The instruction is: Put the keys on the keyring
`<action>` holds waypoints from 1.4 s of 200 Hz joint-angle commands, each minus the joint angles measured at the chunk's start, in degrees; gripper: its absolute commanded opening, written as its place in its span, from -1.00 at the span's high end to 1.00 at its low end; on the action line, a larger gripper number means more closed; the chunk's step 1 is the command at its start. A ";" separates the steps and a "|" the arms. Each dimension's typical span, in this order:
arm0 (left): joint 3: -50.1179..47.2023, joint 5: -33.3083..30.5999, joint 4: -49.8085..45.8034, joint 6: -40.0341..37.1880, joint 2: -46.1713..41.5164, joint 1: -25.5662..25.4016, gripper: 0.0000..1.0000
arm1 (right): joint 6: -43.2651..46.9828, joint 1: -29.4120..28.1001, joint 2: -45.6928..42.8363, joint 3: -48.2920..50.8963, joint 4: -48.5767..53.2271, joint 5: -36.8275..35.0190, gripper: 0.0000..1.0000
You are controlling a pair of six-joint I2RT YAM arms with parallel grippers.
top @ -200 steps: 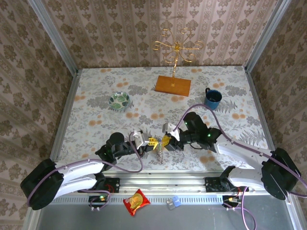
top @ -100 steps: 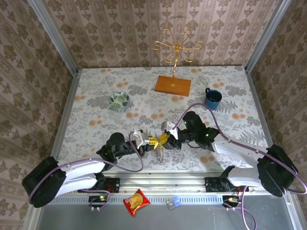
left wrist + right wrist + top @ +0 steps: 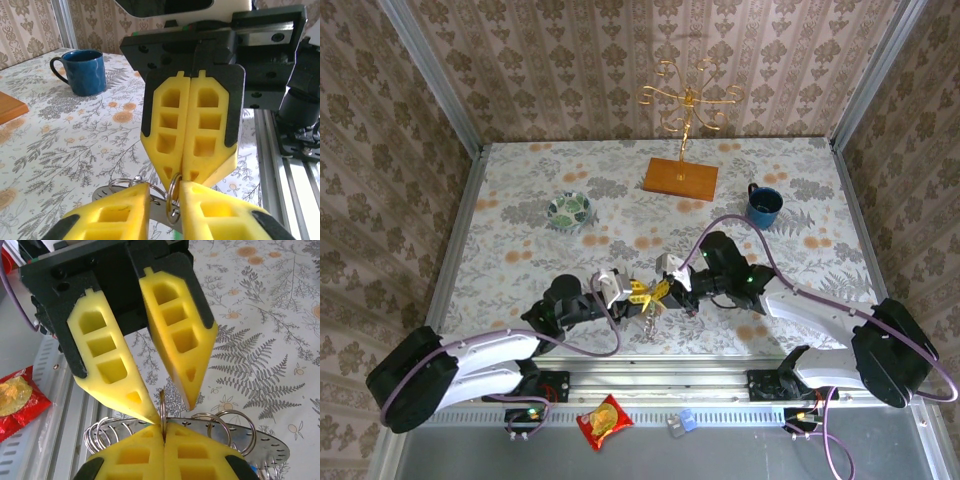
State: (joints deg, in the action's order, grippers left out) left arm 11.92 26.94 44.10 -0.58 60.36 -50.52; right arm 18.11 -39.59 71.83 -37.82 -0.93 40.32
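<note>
Damask-papered walls (image 3: 570, 60) enclose my floral-print table (image 3: 520, 200) on three sides; aluminium rail (image 3: 700, 385) along frame bottom. Even, soft light throughout.

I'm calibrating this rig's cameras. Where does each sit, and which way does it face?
Top external: high behind the robot, looking down at the table; left hand and right hand meet tip to tip.
Left wrist: on the left arm, facing right toward the mug; own fingers at the bottom.
Right wrist: on the right arm, facing left toward the rail; own fingers at the bottom, shut on a split ring.
Shared: each wrist view shows the other hand head-on.
</note>
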 commanded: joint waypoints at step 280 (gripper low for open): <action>5.92 4.26 -17.73 -10.60 -4.92 0.29 1.00 | 6.98 -2.37 1.04 -8.14 15.79 -6.90 0.39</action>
State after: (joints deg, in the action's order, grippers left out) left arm 18.28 29.82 22.87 -11.75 56.86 -50.52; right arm 26.15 -42.24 71.70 -45.47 16.84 30.52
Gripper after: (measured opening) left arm 0.064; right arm 0.305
